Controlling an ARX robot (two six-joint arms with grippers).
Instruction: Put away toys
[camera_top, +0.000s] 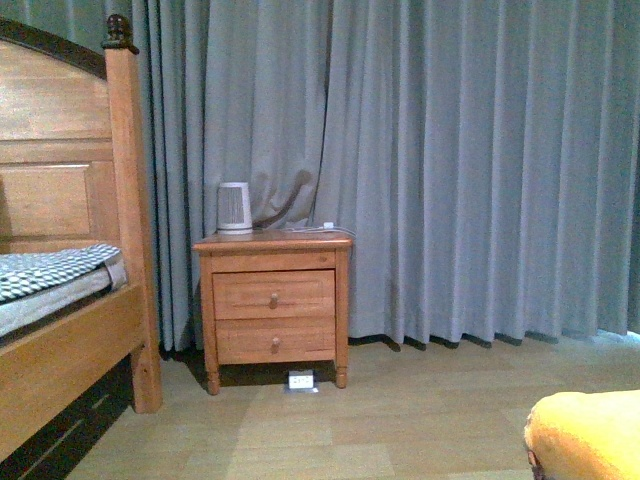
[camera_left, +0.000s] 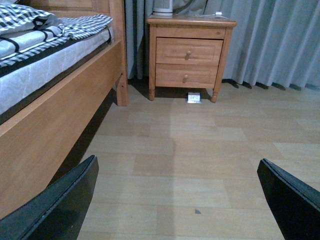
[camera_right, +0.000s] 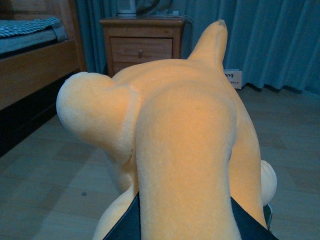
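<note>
Orange-yellow plush toy (camera_top: 585, 435) is clipped by the front view's lower right corner, and up close it swamps the right gripper (camera_right: 185, 231), just dark fingers (camera_right: 125, 227) peeking out either side, probably clamped on it, while the paper tag (camera_right: 233, 77) behind is half covered, print cut short.

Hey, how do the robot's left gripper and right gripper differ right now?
The left gripper is open, jaws spread wide; the right gripper is closed on the orange-yellow plush toy. The left gripper is empty, with only bare wood floor between its jaws, while the right gripper's plush toy fills most of its wrist view. Both have dark fingers and face the nightstand.
</note>
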